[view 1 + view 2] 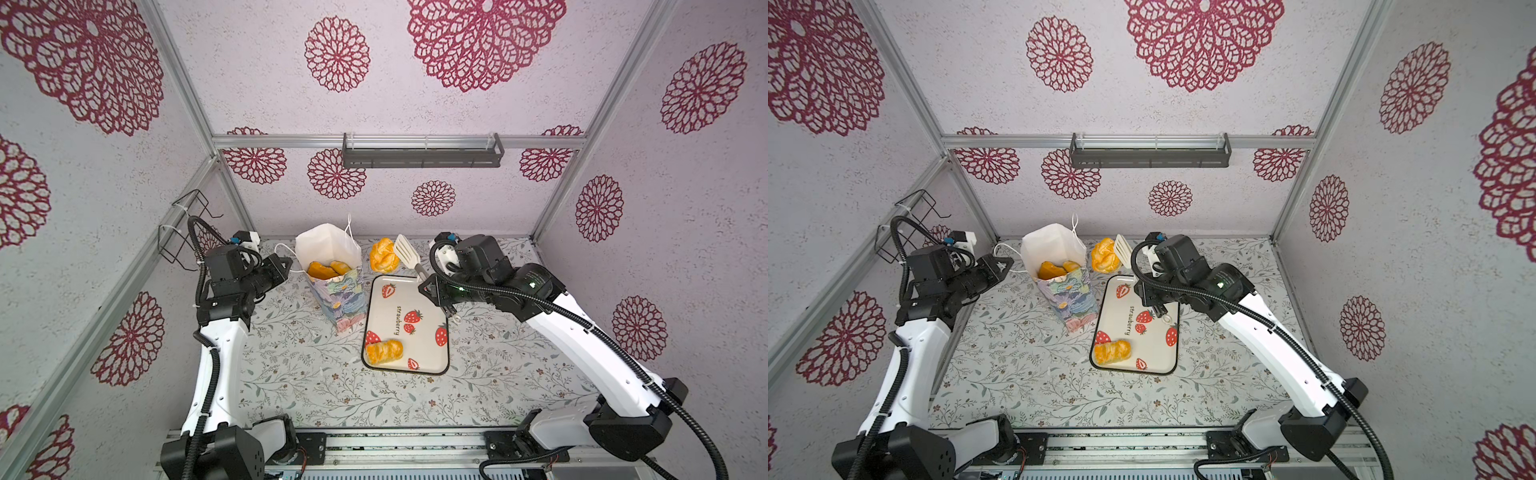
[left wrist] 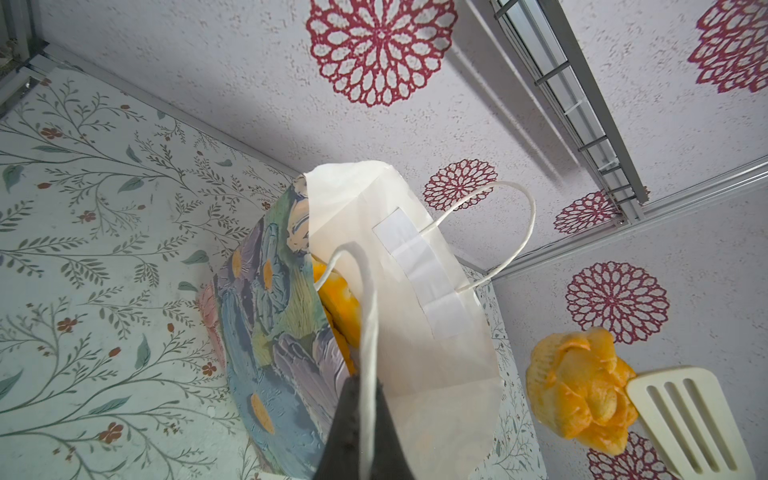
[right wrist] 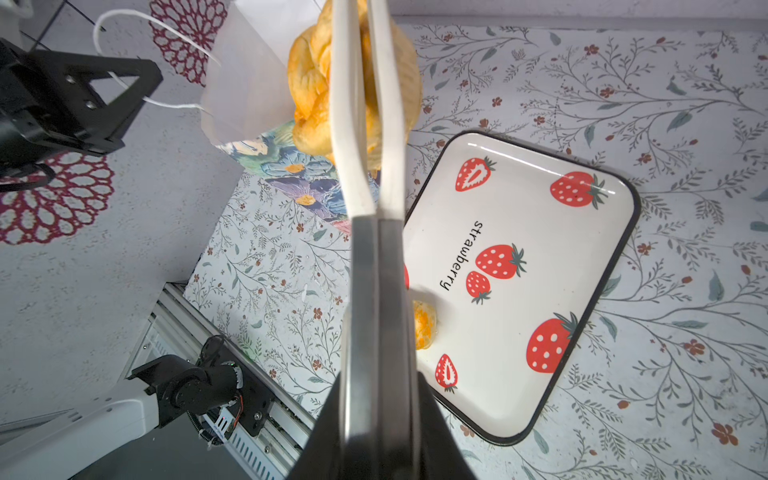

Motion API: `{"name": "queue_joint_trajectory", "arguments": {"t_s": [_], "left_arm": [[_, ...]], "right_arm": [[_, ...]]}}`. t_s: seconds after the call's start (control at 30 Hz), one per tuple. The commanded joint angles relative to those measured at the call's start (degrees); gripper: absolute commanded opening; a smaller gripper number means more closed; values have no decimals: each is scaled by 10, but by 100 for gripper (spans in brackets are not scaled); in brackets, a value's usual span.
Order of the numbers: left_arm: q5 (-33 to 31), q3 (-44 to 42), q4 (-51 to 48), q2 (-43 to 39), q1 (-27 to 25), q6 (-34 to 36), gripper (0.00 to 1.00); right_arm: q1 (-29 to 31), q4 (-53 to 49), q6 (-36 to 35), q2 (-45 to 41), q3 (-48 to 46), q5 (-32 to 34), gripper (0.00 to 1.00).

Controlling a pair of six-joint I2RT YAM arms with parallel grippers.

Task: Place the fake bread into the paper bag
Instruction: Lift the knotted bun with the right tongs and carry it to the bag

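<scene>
So the right pincer (image 1: 428,284) is clamped tight on a pair of white tongs (image 1: 404,249), and the slotted blades of the tongs are squeezing a puffy golden croissant (image 1: 384,255). That piece sits just beside the open top of the paper bag (image 1: 336,299), on the side facing the right arm, past the far end of the strawberry tray (image 1: 419,299). In the right wrist view you can see both tong arms pressed against it.

The left pincer (image 2: 363,419) is closed narrow on one of the bag's white cord handles (image 2: 365,332); the cord runs straight between its fingers. The bag stands upright on the tabletop (image 1: 291,374) with its mouth open, touching or nearly touching the tray's edge.

Inside the bag, both top views show two orange pieces of fake bread (image 1: 1054,269) lying low against the white lining. One more ridged roll (image 1: 384,351) is sitting on the tray, at the near end, close to the corner on the bag's side.
</scene>
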Motion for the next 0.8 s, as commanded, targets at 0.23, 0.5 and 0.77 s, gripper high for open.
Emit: {"name": "queue_joint_trajectory", "arguments": {"t_s": [0.23, 0.5, 0.77], "left_arm": [[5, 5, 4, -4, 0, 10, 0], [1, 6, 3, -6, 0, 13, 0], [6, 6, 6, -8, -1, 14, 0]], "right_arm": [[6, 20, -22, 31, 79, -8, 9], [22, 40, -24, 62, 114, -19, 9], [35, 50, -27, 95, 144, -31, 9]]}}
